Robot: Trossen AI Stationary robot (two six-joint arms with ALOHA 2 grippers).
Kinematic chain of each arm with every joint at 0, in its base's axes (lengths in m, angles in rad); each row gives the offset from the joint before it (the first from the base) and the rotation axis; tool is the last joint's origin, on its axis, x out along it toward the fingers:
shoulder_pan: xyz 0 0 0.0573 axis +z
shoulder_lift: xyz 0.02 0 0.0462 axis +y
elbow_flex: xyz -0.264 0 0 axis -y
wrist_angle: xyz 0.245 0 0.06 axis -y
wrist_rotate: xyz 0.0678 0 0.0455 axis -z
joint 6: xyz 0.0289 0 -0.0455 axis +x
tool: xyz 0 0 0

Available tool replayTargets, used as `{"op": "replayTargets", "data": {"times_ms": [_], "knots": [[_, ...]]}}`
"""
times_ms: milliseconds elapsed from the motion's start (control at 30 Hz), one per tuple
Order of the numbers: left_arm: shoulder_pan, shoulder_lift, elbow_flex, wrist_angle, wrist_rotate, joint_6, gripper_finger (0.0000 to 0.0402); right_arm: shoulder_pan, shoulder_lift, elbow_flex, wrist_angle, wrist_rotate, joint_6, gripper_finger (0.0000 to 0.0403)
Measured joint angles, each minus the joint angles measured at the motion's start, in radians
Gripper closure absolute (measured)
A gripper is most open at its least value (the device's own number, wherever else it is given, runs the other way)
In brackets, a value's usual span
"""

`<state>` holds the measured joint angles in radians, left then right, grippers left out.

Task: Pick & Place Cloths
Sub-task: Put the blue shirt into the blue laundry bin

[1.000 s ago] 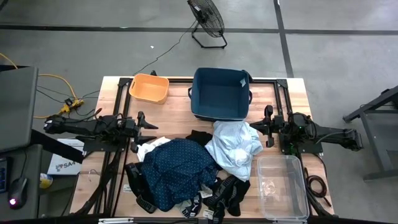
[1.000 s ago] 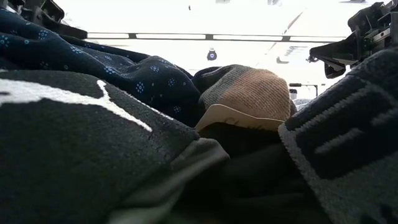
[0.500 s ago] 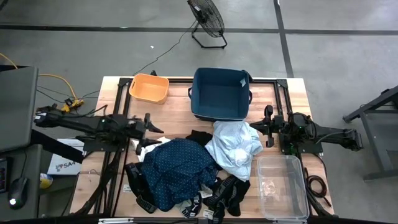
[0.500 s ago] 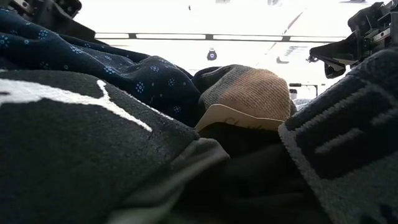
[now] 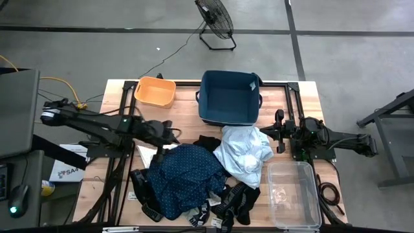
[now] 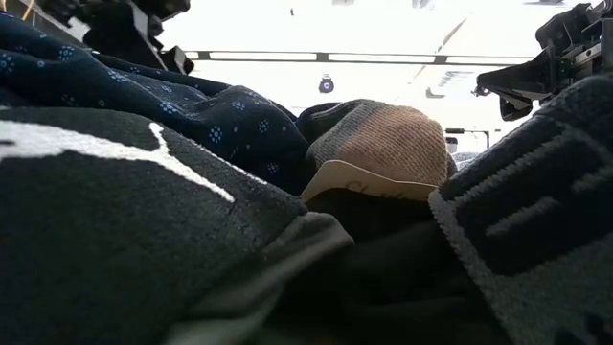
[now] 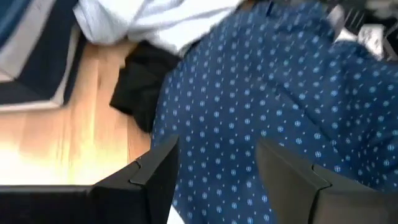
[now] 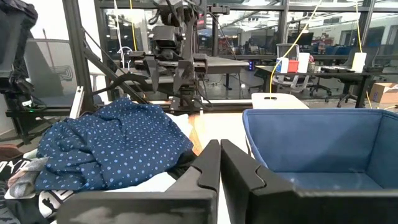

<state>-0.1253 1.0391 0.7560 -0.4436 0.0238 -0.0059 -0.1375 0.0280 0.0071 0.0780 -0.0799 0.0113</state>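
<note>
The cloths lie heaped on the table's near half. A dark-blue patterned shirt [image 5: 184,175] is in the middle, with a pale blue-white shirt [image 5: 244,154] to its right. A black piece [image 5: 207,141] lies at their far side, a white piece [image 5: 150,155] at the left, and socks [image 5: 236,204] by the near edge. My left gripper [image 5: 169,133] hangs open above the blue shirt's far-left edge [image 7: 249,93], slanting down, with nothing between its fingers. My right gripper [image 5: 279,131] waits shut and level at the table's right side, clear of the cloths.
A navy fabric bin [image 5: 229,97] stands at the far middle and an orange tub [image 5: 155,90] at the far left. A clear plastic box [image 5: 294,194] sits at the near right. Bare wood [image 7: 74,124] shows between the bin and the pile.
My left gripper has swung out from the table's left side toward the right, sinking a little and tipping from level to slanting down, and now hangs over the blue shirt's far-left edge. Its fingers have stayed open. The cloths have not moved.
</note>
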Motion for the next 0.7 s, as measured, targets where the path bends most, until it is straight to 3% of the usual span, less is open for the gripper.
{"op": "replayTargets", "data": {"times_ms": [233,467,633,700], "knots": [[-0.025,0.228,0.231,-0.208,0.000,-0.052,0.0197,0.000,0.000,0.000,0.000,0.000,0.000,0.0399],[-0.124,0.361,0.298,-0.279,-0.046,-0.081,0.0197,0.000,0.000,0.000,0.000,0.000,0.000,0.0399],[-0.195,0.393,0.298,-0.281,-0.167,-0.081,0.0197,0.000,0.000,0.000,0.000,0.000,0.000,0.0399],[-0.222,0.393,0.298,-0.282,-0.261,-0.078,0.0196,0.000,0.000,0.000,0.000,0.000,0.000,0.0399]]}}
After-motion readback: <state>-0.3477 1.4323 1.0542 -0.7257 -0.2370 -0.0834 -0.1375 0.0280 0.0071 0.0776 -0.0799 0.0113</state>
